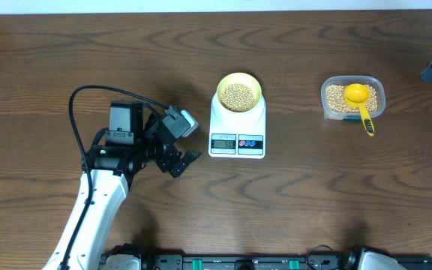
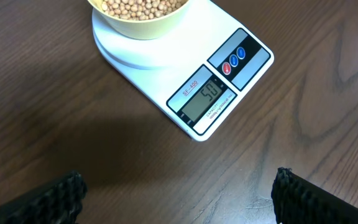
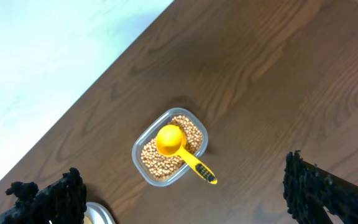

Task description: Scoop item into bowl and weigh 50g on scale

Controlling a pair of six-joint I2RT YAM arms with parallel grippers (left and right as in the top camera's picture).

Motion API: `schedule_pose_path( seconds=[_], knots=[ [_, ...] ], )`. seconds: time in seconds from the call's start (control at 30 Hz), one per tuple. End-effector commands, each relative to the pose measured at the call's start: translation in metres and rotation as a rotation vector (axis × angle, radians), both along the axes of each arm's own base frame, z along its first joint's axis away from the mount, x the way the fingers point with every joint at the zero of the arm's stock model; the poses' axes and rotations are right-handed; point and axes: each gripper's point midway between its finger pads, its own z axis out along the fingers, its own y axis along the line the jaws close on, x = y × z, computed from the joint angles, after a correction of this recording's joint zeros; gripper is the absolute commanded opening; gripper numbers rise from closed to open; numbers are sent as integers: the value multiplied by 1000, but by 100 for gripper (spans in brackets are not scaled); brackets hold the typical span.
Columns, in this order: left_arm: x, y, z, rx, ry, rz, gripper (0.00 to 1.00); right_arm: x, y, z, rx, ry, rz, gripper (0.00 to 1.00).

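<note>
Bowl [image 1: 238,93] of beans [image 2: 143,6] on scale [image 2: 185,62], display [image 2: 205,98] reads 50. Left fingers [image 2: 58,198] wide, empty; right fingers [image 3: 319,190] wide, empty. Spoon [image 3: 179,149] rests in tub [image 3: 135,152].

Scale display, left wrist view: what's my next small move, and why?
Probably just back the right gripper away, adding nothing: the display reads 50, the bowl of beans sits on the scale, and the yellow spoon rests in the tub.
</note>
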Motion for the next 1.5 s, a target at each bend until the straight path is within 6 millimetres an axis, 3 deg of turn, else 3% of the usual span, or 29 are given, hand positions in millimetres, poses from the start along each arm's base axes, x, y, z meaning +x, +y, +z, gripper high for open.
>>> schedule_pose_path(
  seconds=[0.0,0.5,0.77,0.87,0.97,1.07,1.2,1.47],
  knots=[
    [-2,2,-4,5,12,8,97,-6,0,6,4,-13,-21,99],
    [-2,2,-4,5,12,8,98,-13,-1,-1,-34,42,11,99],
    [-2,2,-4,5,12,8,97,-14,19,4,-82,41,155,99],
    [-2,2,-4,5,12,8,98,-27,31,12,-134,37,196,99],
    [-2,2,-4,5,12,8,98,-48,49,38,-186,-69,234,99],
    [-2,2,-4,5,12,8,98,-67,55,50,-211,-153,240,99],
    [-2,2,-4,5,12,8,98,-82,56,38,-238,-227,240,99],
    [-2,2,-4,5,12,8,97,-76,58,-2,-520,-414,330,99]
  ],
)
